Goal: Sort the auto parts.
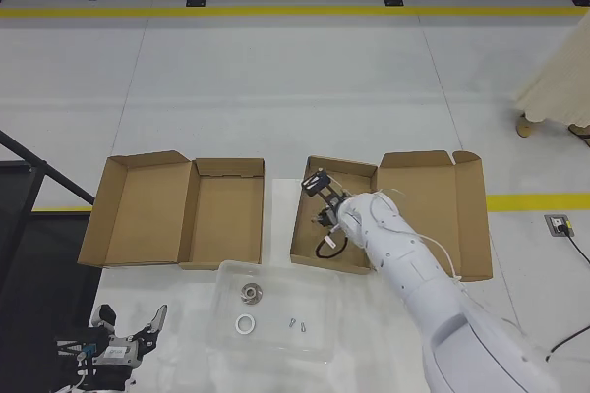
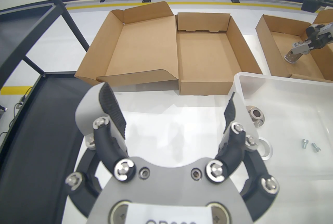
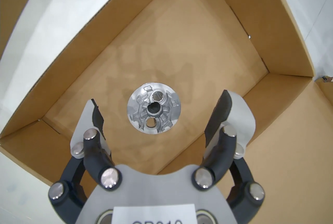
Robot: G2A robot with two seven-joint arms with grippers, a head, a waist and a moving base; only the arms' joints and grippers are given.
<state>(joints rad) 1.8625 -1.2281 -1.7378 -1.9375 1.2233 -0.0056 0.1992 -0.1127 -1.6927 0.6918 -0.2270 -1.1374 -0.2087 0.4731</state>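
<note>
My right gripper (image 3: 158, 98) hangs open inside the right cardboard box (image 3: 234, 58). A round cast metal disc (image 3: 154, 108) with several holes sits below it, between the fingers and touching neither. In the top view this gripper (image 1: 321, 187) is over the far part of that box (image 1: 359, 187). Near the table's front left corner my left gripper (image 2: 168, 91) (image 1: 132, 316) stands open and holds nothing. Beside it, a clear plastic bin (image 2: 260, 75) (image 1: 275, 265) holds a flanged metal hub (image 2: 256, 115) (image 1: 251, 292), a pale ring (image 2: 265, 148) (image 1: 246, 323) and two small bolts (image 2: 309, 145) (image 1: 295, 322).
A second open cardboard box (image 1: 226, 211) (image 2: 205, 53) with its lid (image 1: 143, 206) folded out stands behind the left gripper. A black frame with a dark tray (image 2: 39, 131) borders the table's left side. The right box's lid (image 1: 433, 211) lies open to the right.
</note>
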